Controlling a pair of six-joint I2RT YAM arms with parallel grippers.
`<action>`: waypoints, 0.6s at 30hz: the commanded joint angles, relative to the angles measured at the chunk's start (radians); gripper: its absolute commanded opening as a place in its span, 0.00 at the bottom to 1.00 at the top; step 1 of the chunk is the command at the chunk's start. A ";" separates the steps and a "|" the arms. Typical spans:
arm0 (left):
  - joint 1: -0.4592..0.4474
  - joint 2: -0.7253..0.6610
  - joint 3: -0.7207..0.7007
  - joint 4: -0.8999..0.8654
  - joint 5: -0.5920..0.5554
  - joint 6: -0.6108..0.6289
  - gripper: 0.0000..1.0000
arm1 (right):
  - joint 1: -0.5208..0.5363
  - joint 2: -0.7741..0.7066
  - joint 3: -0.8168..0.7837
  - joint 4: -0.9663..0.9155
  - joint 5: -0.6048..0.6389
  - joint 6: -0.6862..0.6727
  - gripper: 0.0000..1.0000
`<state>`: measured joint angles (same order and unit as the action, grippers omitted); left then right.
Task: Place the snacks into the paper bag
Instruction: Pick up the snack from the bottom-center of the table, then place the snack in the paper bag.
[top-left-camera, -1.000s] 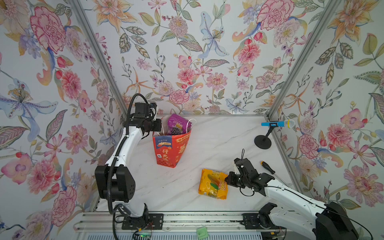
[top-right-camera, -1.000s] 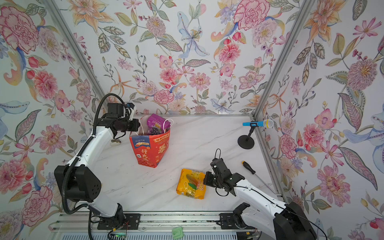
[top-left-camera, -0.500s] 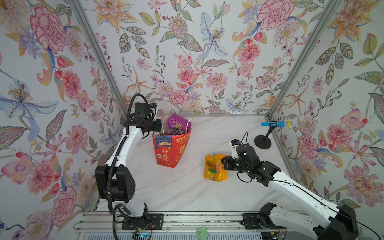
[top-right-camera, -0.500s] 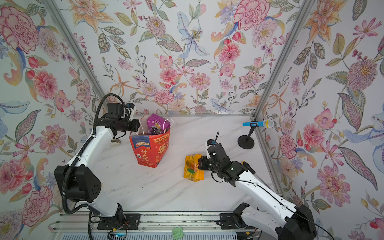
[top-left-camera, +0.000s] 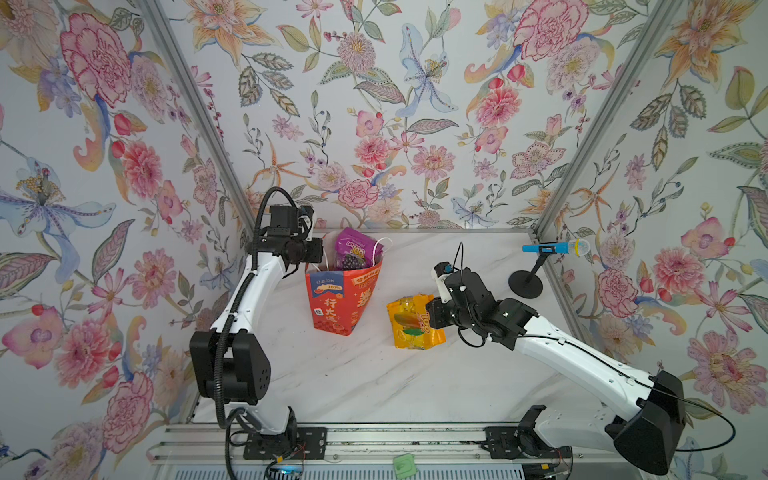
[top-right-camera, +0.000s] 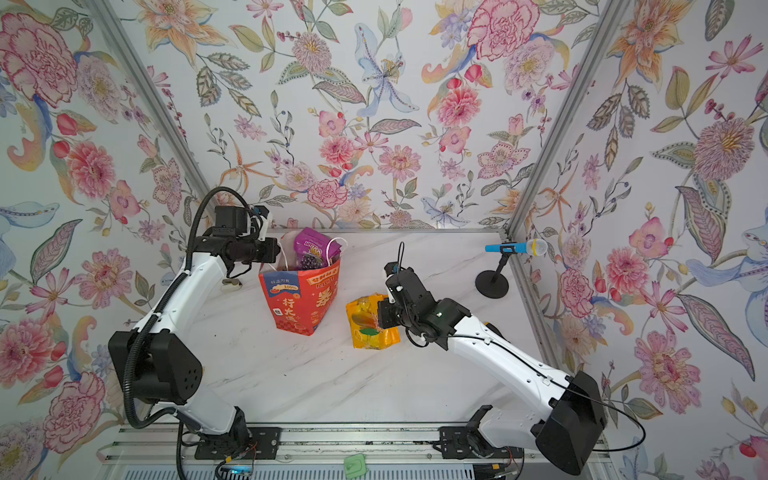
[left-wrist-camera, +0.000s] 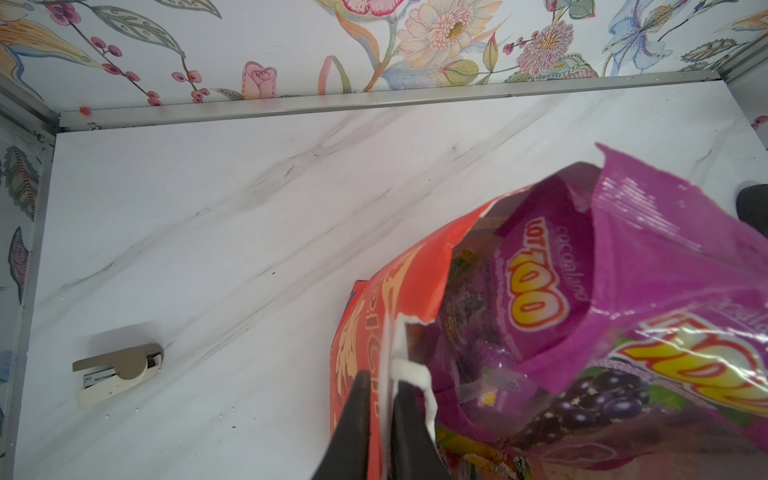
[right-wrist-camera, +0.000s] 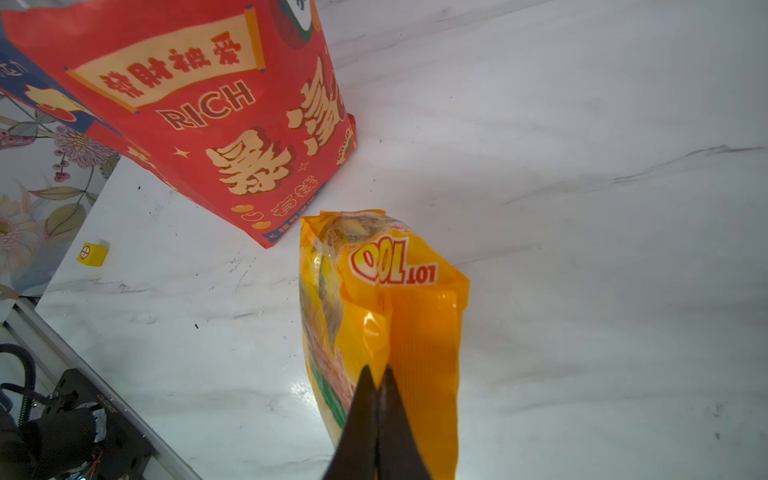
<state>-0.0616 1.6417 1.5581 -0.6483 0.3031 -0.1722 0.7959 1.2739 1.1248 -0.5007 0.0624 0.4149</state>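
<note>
Orange packet (right-wrist-camera: 386, 311): glossy plastic pillow with a ribbed crimped seal, a clear window, "LOT 100" print and a fruit picture. Right gripper (right-wrist-camera: 376, 374): black jaws pressed together on the ribbed seal edge, and the packet hangs lengthwise from them.

Paper bag (top-left-camera: 343, 299): red matte paper, creased, wider at the mouth than at the base. It has gold characters, "RICH", a blue label and white cord handles, and stands upright on the table. The orange packet is just beside the bag on the right arm's side, apart from it and lower than the bag mouth. Can't tell if its lower end touches the table.

Left gripper (left-wrist-camera: 384, 399): jaws nearly closed, pinching the bag's rim wall next to a cord handle.

Purple packet (left-wrist-camera: 623, 270): shiny, crinkled, grape picture, sticking up out of the bag mouth.

Table (top-left-camera: 374, 374): smooth white marble-look with grey veins. Floral wallpaper on three walls, aluminium corner rails. Blue microphone (top-left-camera: 552, 248) on a black round stand in the far right corner. Small beige stapler (left-wrist-camera: 120, 370) near the left wall.
</note>
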 joint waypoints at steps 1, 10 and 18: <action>0.006 -0.016 -0.010 -0.007 -0.012 0.002 0.14 | 0.000 -0.021 0.120 0.034 0.082 -0.083 0.00; 0.006 -0.017 -0.011 -0.007 -0.014 0.003 0.13 | 0.000 0.036 0.347 0.036 0.112 -0.197 0.00; 0.006 -0.017 -0.012 -0.007 -0.015 0.005 0.13 | 0.000 0.143 0.619 0.072 0.094 -0.309 0.00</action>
<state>-0.0616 1.6417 1.5581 -0.6483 0.3031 -0.1722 0.7963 1.4040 1.6405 -0.5362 0.1600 0.1738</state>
